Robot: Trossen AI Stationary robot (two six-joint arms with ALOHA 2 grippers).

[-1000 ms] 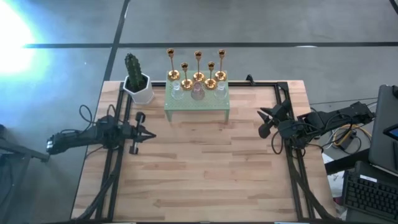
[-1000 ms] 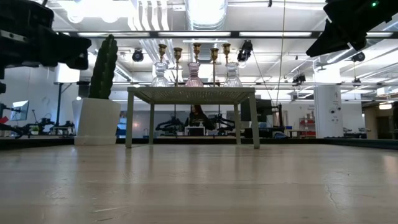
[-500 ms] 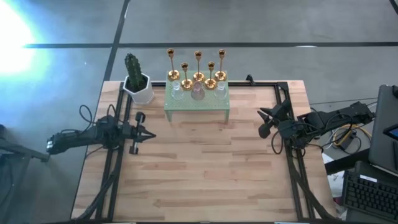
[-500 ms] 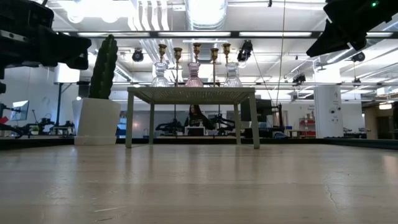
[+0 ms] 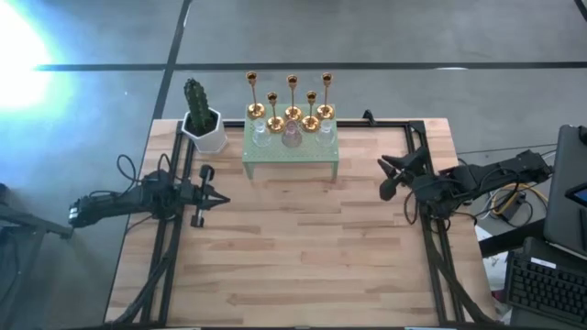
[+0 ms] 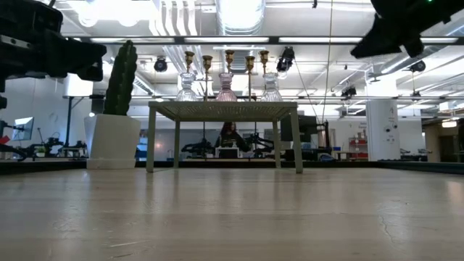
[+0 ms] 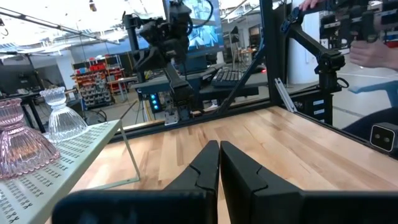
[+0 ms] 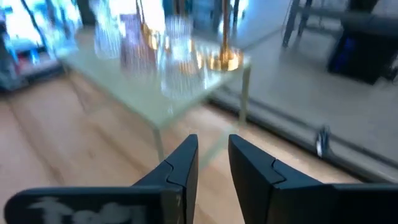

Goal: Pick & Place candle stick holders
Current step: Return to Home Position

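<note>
Several gold candle stick holders (image 5: 293, 112) stand on their round bases along the far side of a pale green perforated stand (image 5: 290, 152) at the table's far edge. Two clear glass holders (image 5: 261, 136) and a pinkish one (image 5: 292, 137) stand in front of them. From table height, they line the stand's top (image 6: 223, 107). My right gripper (image 5: 383, 177) hovers right of the stand, pointing at it, open and empty (image 8: 213, 152). My left gripper (image 5: 223, 196) waits at the table's left side, shut on nothing (image 7: 219, 158).
A cactus in a white pot (image 5: 203, 124) stands just left of the stand. Black frame rails (image 5: 174, 247) (image 5: 433, 247) run along both table sides. Bare wooden tabletop (image 5: 303, 247) spreads in front of the stand. A person (image 6: 229, 134) sits in the room behind.
My right gripper has tipped up a little and rolled slightly, its fingers shifting a touch toward the stand. The holders and my left arm have stayed still.
</note>
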